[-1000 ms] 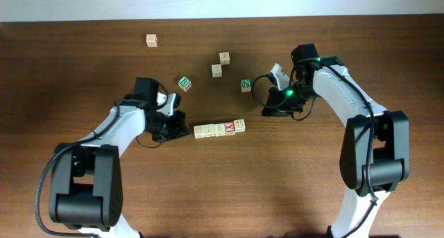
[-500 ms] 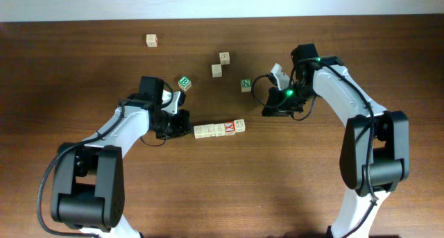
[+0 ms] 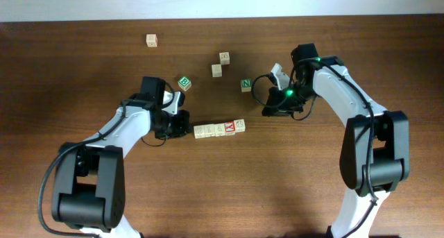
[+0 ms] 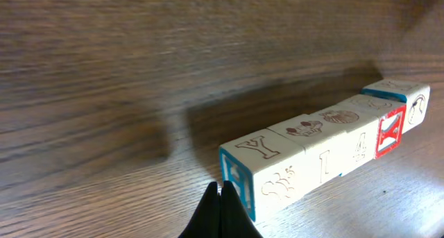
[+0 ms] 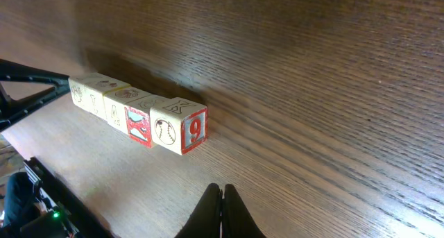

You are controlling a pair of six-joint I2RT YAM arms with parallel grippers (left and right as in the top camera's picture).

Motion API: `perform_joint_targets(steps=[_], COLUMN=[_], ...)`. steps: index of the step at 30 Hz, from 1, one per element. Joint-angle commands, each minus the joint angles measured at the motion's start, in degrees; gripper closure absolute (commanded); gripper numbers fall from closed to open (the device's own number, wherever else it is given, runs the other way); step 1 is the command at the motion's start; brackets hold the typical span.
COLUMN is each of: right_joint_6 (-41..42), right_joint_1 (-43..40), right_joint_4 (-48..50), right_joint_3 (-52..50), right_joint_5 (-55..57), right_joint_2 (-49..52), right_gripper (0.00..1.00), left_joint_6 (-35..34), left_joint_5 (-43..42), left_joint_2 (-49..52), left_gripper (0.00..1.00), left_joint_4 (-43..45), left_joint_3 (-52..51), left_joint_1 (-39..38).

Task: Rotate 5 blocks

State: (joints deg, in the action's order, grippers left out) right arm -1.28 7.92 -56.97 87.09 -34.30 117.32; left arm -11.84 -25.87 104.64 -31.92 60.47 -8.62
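left gripper (image 4: 220, 211) slim black tips pinched together, empty, just beside blue-edged end of blocks (image 4: 316, 151), five pale wooden cubes in one touching row, one red face, right gripper (image 5: 222, 211) likewise pinched, empty, apart from row, grainy dark wood table (image 3: 83, 71)

Dark brown wood-grain table (image 3: 222, 196) under even light, pale strip (image 3: 208, 1) beyond far edge

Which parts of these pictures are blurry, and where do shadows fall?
Left wrist view: the block row is sharp, the far table blurred; a shadow lies behind the row; the left gripper is a black silhouette. Right wrist view: wood grain crisp. Overhead: evenly lit, sharp.
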Motion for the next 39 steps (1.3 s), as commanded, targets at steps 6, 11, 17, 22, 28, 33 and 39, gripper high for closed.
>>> perform_joint_targets(steps=[6,11,17,22,28,33,39], right_joint_6=[0.3,0.3,0.9,4.8,6.8,8.5,13.4], right_joint_1=[0.4,0.5,2.7,4.3,6.2,7.2,7.8], right_joint_4=[0.1,-0.5,-0.2,4.0,8.3,9.5,10.1], right_joint_3=[-0.4,-0.4,-1.7,-4.3,-6.8,-6.8,-6.8], right_joint_5=[0.8,0.7,0.7,0.7,0.3,1.0,4.1], right_joint_2=[0.2,0.2,0.3,0.5,0.5,0.5,0.7], right_gripper=[0.95,0.95,0.96,0.96,0.95,0.95,0.95], left_joint_6=[-1.0,-1.4,-2.3,-2.3,-2.3,-2.3,-2.3], left_joint_5=[1.7,1.8,1.9,1.9,1.9,1.9,1.9], left_joint_2=[0.4,0.4,0.4,0.4,0.4,0.4,0.4], left_gripper=[1.00,1.00,1.00,1.00,1.00,1.00,1.00], left_joint_4=[0.0,0.0,0.2,0.2,0.2,0.2,0.2], left_joint_3=[-0.4,-0.4,-0.4,-0.4,-0.4,-0.4,-0.4], left_joint_1=[-1.4,-1.4,-1.4,-1.4,-1.4,-1.4,-1.4])
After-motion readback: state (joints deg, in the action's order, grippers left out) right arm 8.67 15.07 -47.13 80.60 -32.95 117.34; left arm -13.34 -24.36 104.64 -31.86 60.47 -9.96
